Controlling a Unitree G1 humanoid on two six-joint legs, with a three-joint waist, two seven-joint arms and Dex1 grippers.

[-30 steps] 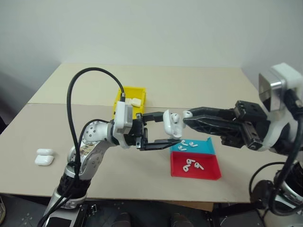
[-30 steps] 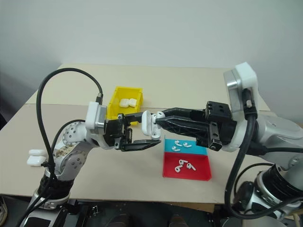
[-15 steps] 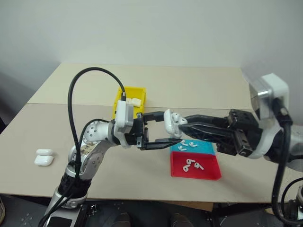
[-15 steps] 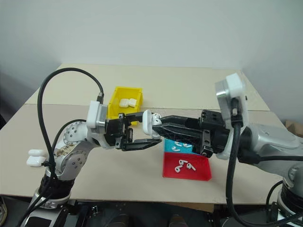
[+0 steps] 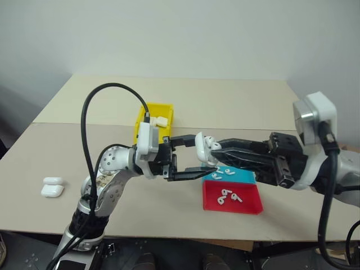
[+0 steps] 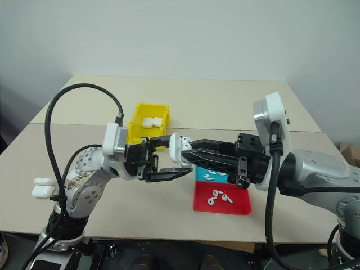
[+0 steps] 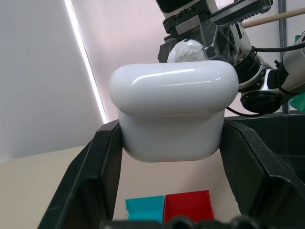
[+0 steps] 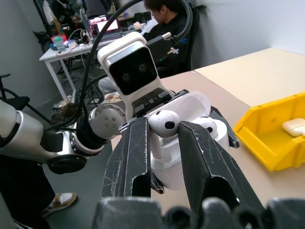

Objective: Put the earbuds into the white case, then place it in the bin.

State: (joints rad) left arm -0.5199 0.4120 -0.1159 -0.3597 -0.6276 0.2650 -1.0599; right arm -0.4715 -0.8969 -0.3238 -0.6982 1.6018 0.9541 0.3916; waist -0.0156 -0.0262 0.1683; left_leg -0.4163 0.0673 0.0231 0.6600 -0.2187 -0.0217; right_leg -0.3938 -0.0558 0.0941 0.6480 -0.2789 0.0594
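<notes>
The left gripper (image 5: pixel 190 157) clamps the small glossy white rounded case (image 5: pixel 203 148), lid open, above the table (image 5: pixel 236 101). The right gripper (image 8: pixel 164 136), closed on a tiny white stemmed earbud (image 8: pixel 162 125), poises it over the case. Insertion is underway, I judge; next the stem must align with its empty socket.

Both arms reach inward above the table and meet in front of the body. The left gripper (image 5: pixel 188 157) points toward the robot's right, its two black fingers clamped on the white case (image 7: pixel 174 112) (lid open, seen from the right wrist). The right gripper (image 8: pixel 164 136) points level toward the left, its fingers pinching an earbud (image 8: pixel 163 125) just over the case's opening.
</notes>
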